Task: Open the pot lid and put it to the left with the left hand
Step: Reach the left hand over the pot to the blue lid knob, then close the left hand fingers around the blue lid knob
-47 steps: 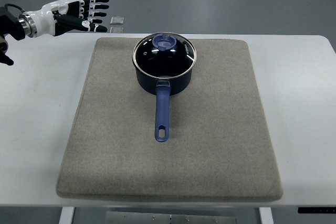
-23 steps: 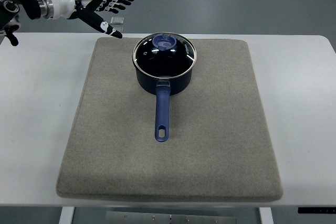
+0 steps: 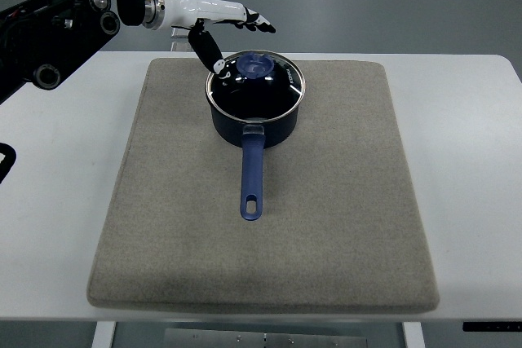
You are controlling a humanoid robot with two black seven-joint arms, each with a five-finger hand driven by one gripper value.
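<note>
A white table [image 3: 465, 160] stands on a grey floor, carrying a broad grey felt mat [image 3: 326, 226] with a dark blue saucepan [image 3: 254, 116] toward its far middle, long handle [image 3: 251, 177] pointing near. The glass lid [image 3: 255, 83] sits on the pot, its blue knob [image 3: 256, 65] standing up from the middle. The left hand [image 3: 214, 20] reaches in from the far left, fingers [image 3: 259, 22] stretched flat and spread above the far edge of the pot, thumb hanging down beside the rim at the lid's left, holding nothing. I'd worry about the knob: a closing grasp could catch the rim instead, tilt the lid, or drag the whole pot left across the mat. A slick glass lid could also slip free during the carry left.
</note>
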